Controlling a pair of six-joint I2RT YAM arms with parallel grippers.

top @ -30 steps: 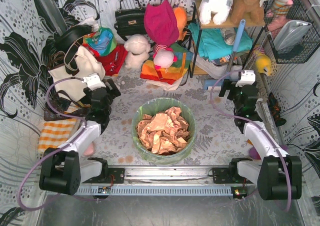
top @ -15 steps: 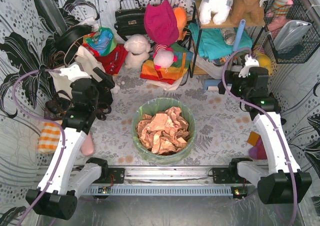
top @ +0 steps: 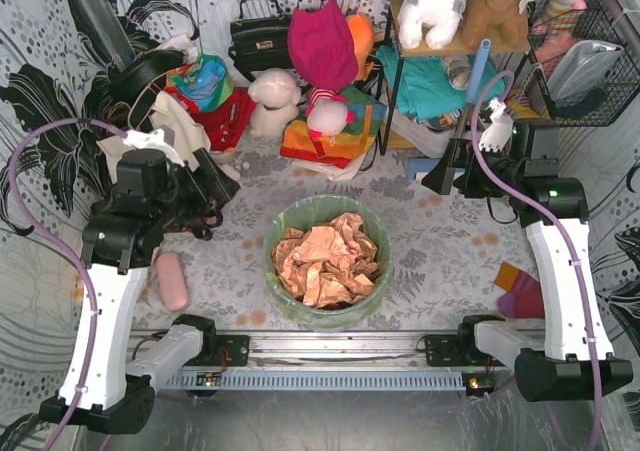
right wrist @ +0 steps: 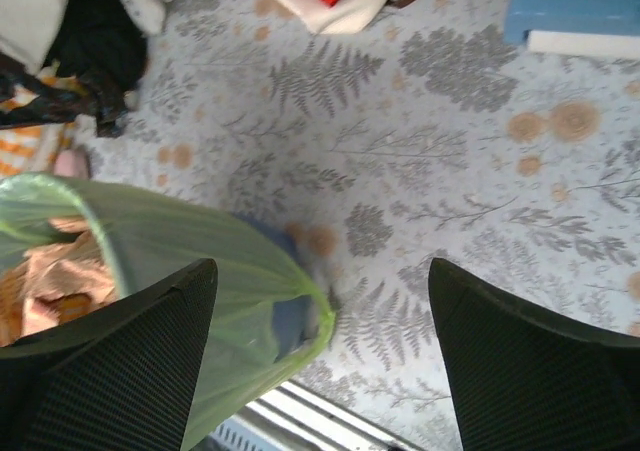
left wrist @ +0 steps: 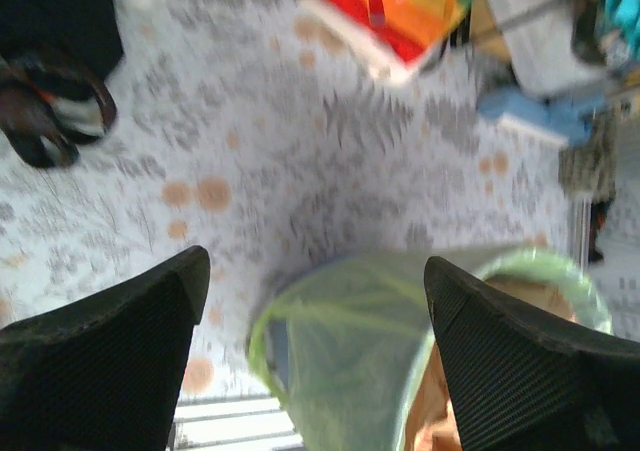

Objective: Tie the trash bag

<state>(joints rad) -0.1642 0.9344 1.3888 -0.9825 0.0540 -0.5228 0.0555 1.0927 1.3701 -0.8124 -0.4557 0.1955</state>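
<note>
The trash bag (top: 327, 261) is thin lime-green plastic lining a round blue-grey bin at the table's middle, its mouth open and folded over the rim, with crumpled tan-orange paper inside. My left gripper (top: 213, 186) hangs raised to the bag's far left, apart from it. In the left wrist view the left gripper (left wrist: 318, 261) is open, and the bag (left wrist: 370, 341) lies below, between its fingers. My right gripper (top: 445, 176) hovers at the bag's far right. Seen from the right wrist, the right gripper (right wrist: 322, 267) is open over the bag's edge (right wrist: 170, 261), holding nothing.
Handbags, plush toys and bright cloths crowd the back of the table (top: 430, 241). A shelf rack (top: 400, 91) stands at back right, with a blue box (right wrist: 575, 11) beside it. A pink object (top: 172, 281) lies left of the bin. A metal rail (top: 330, 346) runs along the near edge.
Both arms have lifted from a folded, low pose to stand tall. Their grippers now hang higher, on either side of the bag.
</note>
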